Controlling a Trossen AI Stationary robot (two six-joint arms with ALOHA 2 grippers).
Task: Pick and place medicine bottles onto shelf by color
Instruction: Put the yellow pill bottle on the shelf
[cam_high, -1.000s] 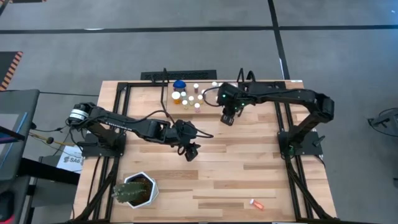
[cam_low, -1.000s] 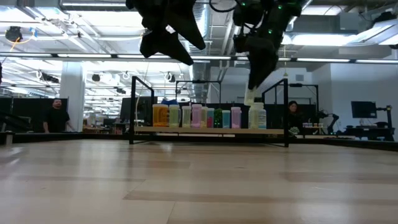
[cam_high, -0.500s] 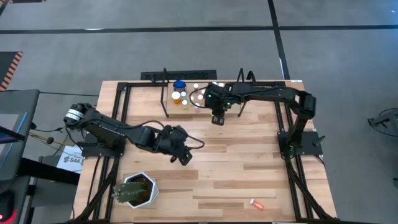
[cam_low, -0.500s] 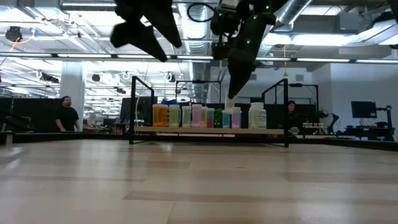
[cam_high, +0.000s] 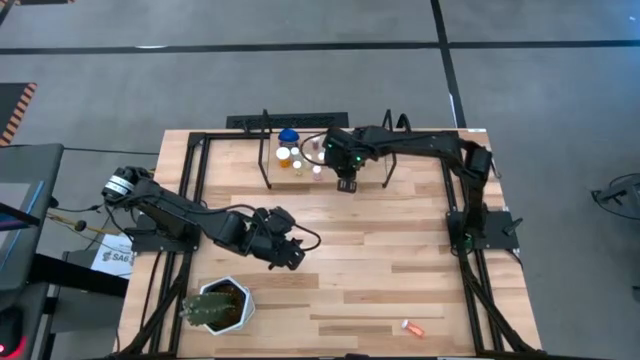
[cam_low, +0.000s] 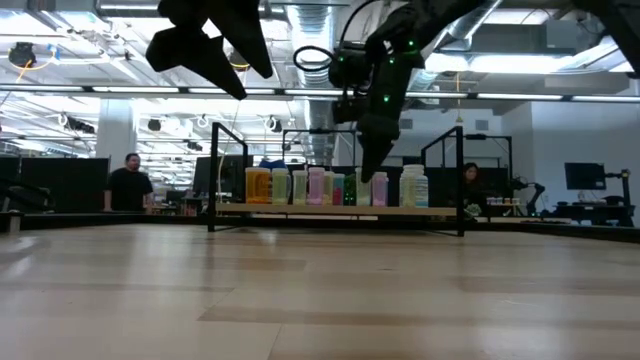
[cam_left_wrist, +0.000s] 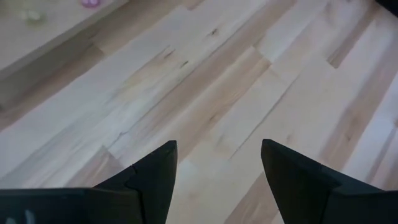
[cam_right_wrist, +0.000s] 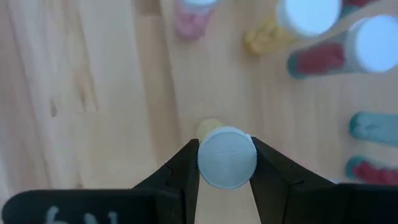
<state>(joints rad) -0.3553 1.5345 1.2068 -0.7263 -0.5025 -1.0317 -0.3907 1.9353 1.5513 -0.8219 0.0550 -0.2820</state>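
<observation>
My right gripper is shut on a small yellow bottle with a white cap, over the near part of the shelf at the table's far side. Several bottles stand on the shelf's plank. In the right wrist view a pink bottle, a yellow one and red ones stand just beyond the held one. My left gripper is open and empty above the bare table, left of its middle. My right gripper pinches the bottle's white cap by its sides between the two fingers. The fingers come from above and point down. The bottle hangs roughly upright below them, its yellow body showing past the cap. Whether its base touches the plank, I cannot tell.
A green spiky plant in a white pot stands at the table's near left. A small orange bottle lies near the near right corner. The shelf's black uprights stand at both ends. A person stands in the room beyond.
My right gripper has carried the yellow bottle toward the table's left along the shelf and a little farther back, still shut on it. My left gripper has drawn back toward the table's left and slightly nearer, staying open.
</observation>
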